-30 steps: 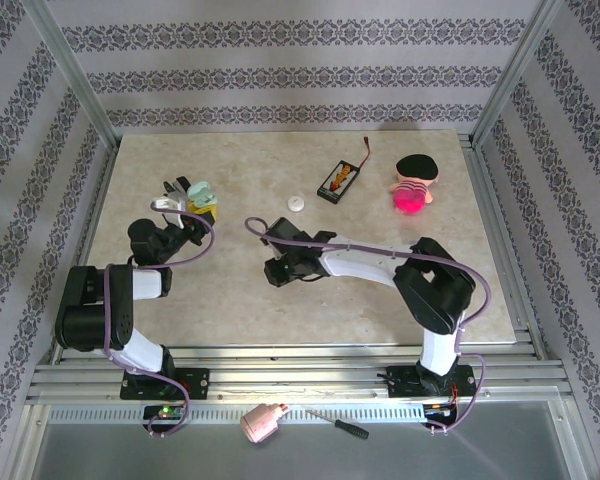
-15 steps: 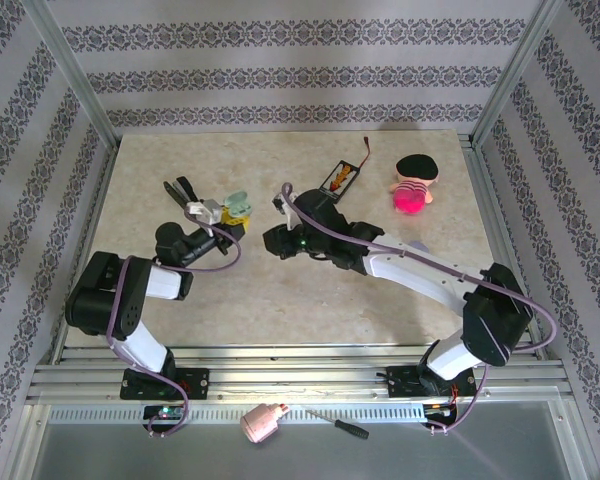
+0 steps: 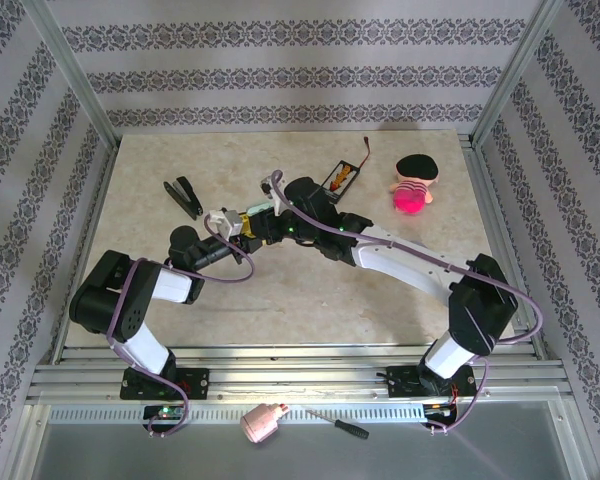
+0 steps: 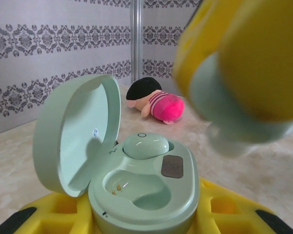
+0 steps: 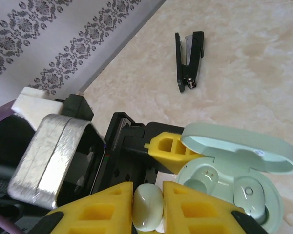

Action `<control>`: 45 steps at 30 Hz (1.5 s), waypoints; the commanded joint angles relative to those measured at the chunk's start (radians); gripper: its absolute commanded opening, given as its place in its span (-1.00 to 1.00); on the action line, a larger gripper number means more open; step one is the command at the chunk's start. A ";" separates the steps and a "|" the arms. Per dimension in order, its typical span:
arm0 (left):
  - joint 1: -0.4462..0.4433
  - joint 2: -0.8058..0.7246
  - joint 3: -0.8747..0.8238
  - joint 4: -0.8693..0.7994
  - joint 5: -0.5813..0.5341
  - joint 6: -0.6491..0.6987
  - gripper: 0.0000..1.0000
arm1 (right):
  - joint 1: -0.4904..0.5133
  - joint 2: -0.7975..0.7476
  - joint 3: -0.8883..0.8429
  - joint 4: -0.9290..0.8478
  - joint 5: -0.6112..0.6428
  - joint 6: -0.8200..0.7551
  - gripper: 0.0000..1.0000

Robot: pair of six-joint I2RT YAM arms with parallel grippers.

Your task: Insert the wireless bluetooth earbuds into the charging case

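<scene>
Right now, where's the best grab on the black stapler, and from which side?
Grip the black stapler near its hinge, which is its near end. Come straight down from above with the fingers across its width. It lies flat on the table with its two halves splayed in a narrow V. They meet at the hinge, so a grip there probably won't fold it or slip.

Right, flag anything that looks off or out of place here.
Nothing damaged or spilled. The charging case is open, one earbud seated, the second earbud held in the right gripper, as expected mid-task. Some stray clutter, including a black stapler lying on the table and a plush toy on its side.
</scene>
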 commanded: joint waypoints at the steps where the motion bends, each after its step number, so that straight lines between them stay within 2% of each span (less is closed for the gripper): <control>1: -0.017 0.014 0.016 0.066 0.033 0.025 -0.64 | -0.012 0.028 0.030 0.034 0.005 -0.021 -0.58; 18: -0.018 0.015 0.019 0.066 0.045 0.036 -0.64 | -0.025 0.078 0.025 0.049 0.029 -0.002 -0.60; 29: -0.018 0.013 0.020 0.066 0.009 0.036 -0.63 | -0.031 0.078 -0.007 0.048 0.038 0.017 -0.60; 34: -0.017 0.009 0.027 0.066 0.005 0.031 -0.64 | -0.031 0.073 -0.018 0.049 0.041 0.027 -0.48; 45: -0.018 0.019 0.029 0.065 -0.012 0.031 -0.65 | -0.031 0.046 -0.031 0.027 0.067 0.017 -0.49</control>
